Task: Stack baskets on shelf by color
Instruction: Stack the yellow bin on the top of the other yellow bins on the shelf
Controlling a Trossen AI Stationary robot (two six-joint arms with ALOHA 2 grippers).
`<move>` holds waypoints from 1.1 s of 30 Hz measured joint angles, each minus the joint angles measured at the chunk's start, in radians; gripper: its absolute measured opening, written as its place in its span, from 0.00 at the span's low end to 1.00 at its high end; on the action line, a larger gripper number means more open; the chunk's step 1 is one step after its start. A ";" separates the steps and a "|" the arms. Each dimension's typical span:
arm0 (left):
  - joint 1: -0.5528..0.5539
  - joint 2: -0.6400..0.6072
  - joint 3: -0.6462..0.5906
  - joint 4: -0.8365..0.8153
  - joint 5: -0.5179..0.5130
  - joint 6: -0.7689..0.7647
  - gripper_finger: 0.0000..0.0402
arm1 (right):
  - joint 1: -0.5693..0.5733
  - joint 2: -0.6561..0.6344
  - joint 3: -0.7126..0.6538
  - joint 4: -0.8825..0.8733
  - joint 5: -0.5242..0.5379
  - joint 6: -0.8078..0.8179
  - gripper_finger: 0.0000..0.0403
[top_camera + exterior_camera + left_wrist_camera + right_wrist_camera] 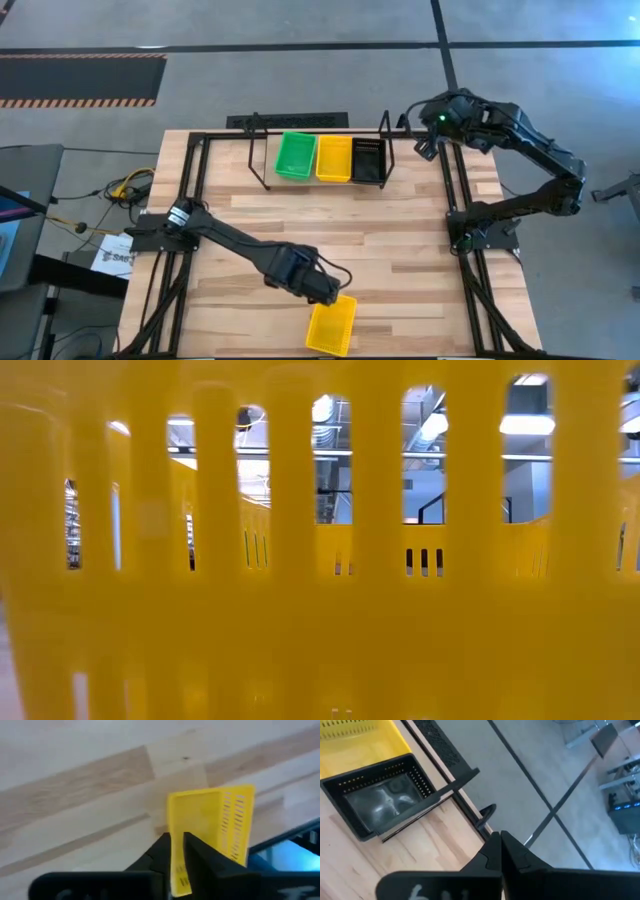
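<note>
A yellow basket sits near the table's near edge; it fills the low view, and the left wrist view shows it too. My left gripper is above its far end. The shelf stands at the table's far side. In it sit a green basket, a yellow basket and a black basket, side by side. My right gripper hovers shut just right of the shelf, touching nothing. My left gripper does not yet hold the yellow basket's end wall between its two fingers. The fingers come slanting down from the table's far left. The rest of the basket reaches away from the fingers toward the near edge. Whether its bottom rests on the table I cannot tell.
The black tube frame runs along the table's left, right and far sides. Bare wood lies between the shelf and the near basket. The near table edge is just beyond the basket. Cables and papers lie off the table's left side.
</note>
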 joint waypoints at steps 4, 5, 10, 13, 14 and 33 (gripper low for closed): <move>0.003 0.031 -0.032 0.053 0.068 0.021 0.22 | 0.000 0.000 0.000 0.023 -0.002 -0.036 0.02; 0.004 0.041 -0.033 0.073 0.087 0.021 0.26 | 0.000 0.000 0.000 0.027 -0.002 -0.045 0.02; 0.006 0.105 -0.034 0.116 0.201 0.003 0.39 | -0.002 0.001 0.000 0.046 -0.002 -0.080 0.02; 0.006 0.138 -0.034 0.156 0.240 -0.002 0.44 | -0.002 0.000 0.000 0.057 -0.014 -0.102 0.02; 0.006 0.144 -0.034 0.154 0.241 -0.002 0.45 | -0.002 0.000 0.000 0.066 -0.026 -0.111 0.02; 0.127 0.219 -0.013 0.161 0.316 0.316 0.01 | -0.009 -0.011 0.000 0.098 -0.081 -0.170 0.03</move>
